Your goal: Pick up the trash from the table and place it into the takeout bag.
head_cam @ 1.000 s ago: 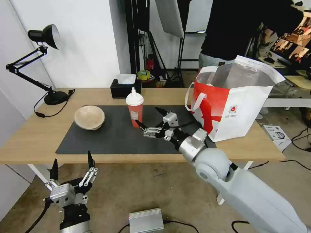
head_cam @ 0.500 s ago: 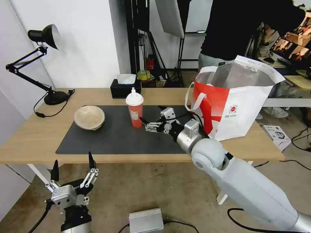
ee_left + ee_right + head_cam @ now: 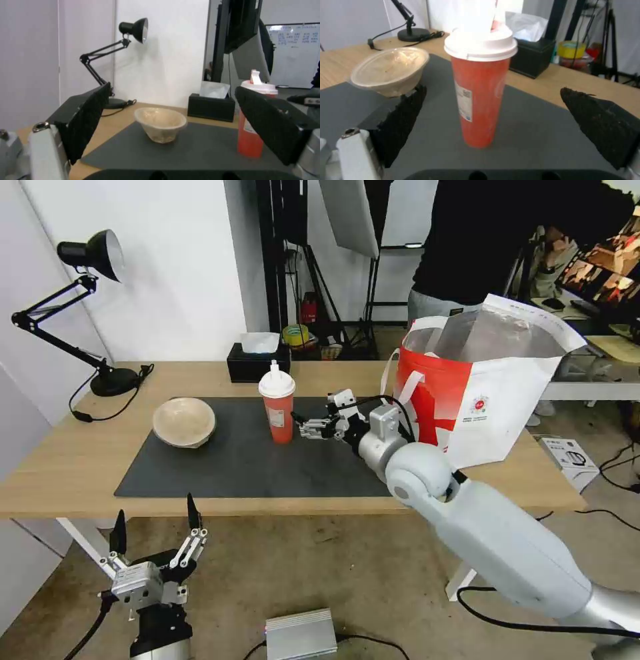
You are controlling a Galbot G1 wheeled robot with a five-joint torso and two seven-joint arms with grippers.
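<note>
The right claw reaches over the dark mat with its fingers spread apart, just beside the red cup and not yet touching it. The cup stands upright near the middle of the mat, toward the far edge of the tabletop, its white lid on. In the right wrist view the cup sits between the two black fingers, with open gap on both sides.

The step in hand looks like the grasp of the cup. To do it well, the claw should go forward until the cup's body lies fully between the fingers, then close on the middle of the body, below the lid, so the lid is not pushed off. The cup is tall and narrow, so a bump from one finger could tip it; a level, centred approach and a gentle squeeze seem right, since the wall probably gives.

The beige bowl rests near the mat's left end, well apart from the cup. The bag stands open at the right end of the tabletop. The left claw hangs below the tabletop's front edge, fingers apart, idle.
</note>
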